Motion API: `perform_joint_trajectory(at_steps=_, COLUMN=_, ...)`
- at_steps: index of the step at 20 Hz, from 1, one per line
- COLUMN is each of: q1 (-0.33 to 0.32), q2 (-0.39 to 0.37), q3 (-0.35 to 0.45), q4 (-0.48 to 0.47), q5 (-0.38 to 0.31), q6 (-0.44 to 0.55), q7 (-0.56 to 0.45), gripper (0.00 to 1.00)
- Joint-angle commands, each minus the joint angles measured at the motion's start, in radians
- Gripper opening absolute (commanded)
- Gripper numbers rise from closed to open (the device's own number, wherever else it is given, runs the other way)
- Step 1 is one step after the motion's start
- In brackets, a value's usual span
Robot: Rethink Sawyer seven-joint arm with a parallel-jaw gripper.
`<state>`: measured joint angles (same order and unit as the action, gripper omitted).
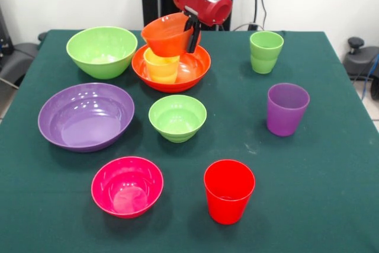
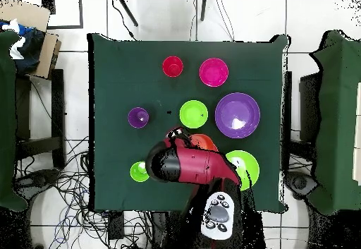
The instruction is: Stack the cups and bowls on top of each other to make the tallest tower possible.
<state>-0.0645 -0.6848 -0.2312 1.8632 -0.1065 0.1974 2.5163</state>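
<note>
So the pincer [image 1: 192, 28] is gripping the small orange bowl [image 1: 167, 35] by its rim, tilted above the yellow cup [image 1: 161, 66].

That cup stands inside the big orange bowl [image 1: 192, 69]. Let go while tilted and it'll probably slide off or tip the cup. The big green bowl [image 1: 102, 50] and the small green one sit close by; everything else is further off on the tabletop [image 1: 320, 194].
</note>
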Motion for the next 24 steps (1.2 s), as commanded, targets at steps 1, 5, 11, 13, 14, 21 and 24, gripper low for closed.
perform_joint_trajectory(at_steps=1, q1=-0.027, q2=0.029, q3=0.079, q4=0.050, q5=-0.064, q6=-0.080, q7=0.025, gripper=0.00)
perform_joint_trajectory(at_steps=5, q1=-0.033, q2=0.028, q3=0.076, q4=0.064, q5=-0.069, q6=-0.093, q7=0.023, gripper=0.00)
perform_joint_trajectory(at_steps=11, q1=-0.039, q2=0.013, q3=0.076, q4=0.080, q5=-0.073, q6=-0.092, q7=0.016, gripper=0.00)
perform_joint_trajectory(at_steps=13, q1=-0.039, q2=0.015, q3=0.076, q4=0.082, q5=-0.074, q6=-0.097, q7=0.018, gripper=0.00)
perform_joint_trajectory(at_steps=14, q1=-0.042, q2=0.013, q3=0.076, q4=0.086, q5=-0.075, q6=-0.101, q7=0.018, gripper=0.00)
perform_joint_trajectory(at_steps=21, q1=-0.033, q2=0.037, q3=0.068, q4=0.081, q5=-0.076, q6=-0.126, q7=0.026, gripper=0.00)
perform_joint_trajectory(at_steps=24, q1=-0.028, q2=0.041, q3=0.064, q4=0.082, q5=-0.076, q6=-0.131, q7=0.029, gripper=0.00)
